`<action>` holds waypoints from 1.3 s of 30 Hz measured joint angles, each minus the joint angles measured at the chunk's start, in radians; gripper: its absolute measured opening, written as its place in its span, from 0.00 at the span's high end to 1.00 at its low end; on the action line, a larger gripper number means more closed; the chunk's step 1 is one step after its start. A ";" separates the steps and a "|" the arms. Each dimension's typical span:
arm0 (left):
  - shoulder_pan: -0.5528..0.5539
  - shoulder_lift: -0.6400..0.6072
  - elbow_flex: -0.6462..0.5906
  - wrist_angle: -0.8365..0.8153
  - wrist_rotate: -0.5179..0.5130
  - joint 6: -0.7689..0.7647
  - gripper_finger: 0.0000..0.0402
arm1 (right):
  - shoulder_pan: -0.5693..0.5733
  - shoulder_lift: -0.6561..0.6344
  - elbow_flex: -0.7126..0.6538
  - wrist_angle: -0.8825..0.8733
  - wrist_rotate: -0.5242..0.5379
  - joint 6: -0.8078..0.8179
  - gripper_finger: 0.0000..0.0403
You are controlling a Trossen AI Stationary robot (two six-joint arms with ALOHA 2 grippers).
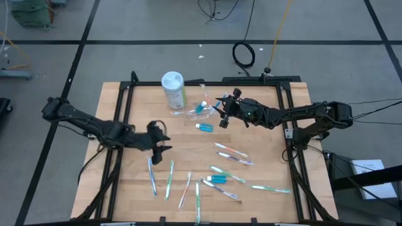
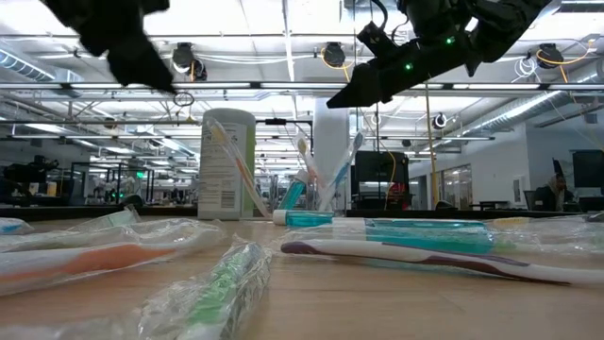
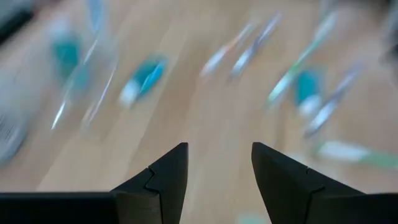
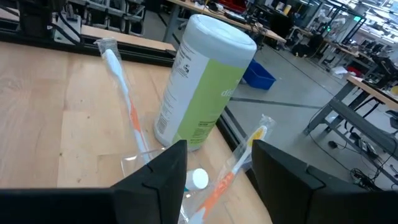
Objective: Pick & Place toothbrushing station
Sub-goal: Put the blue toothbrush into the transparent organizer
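Pick step: left end effector, fingers apart and empty, above loose toothbrushes; right end effector, parted, empty, by clear holder; next needs descent onto one brush.

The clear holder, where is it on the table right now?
In the high view the clear holder stands at the table's far middle, just right of the wipes canister, with the right gripper beside it.

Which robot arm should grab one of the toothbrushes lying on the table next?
Probably the left. Its open claw hovers beside the green toothbrush and the blue toothbrush lying flat, while the right claw, also open, is up by the clear holder.
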 joint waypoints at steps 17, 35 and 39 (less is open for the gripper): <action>-0.125 0.184 0.068 -0.548 0.160 -1.078 0.54 | -0.010 0.000 0.000 0.032 0.001 -0.172 0.58; -0.291 0.433 0.068 -0.499 0.299 -1.529 0.54 | -0.063 0.000 0.000 0.320 0.000 -0.333 0.58; -0.279 0.481 0.067 -0.499 0.296 -1.599 0.54 | -0.073 0.000 0.000 0.363 0.000 -0.346 0.58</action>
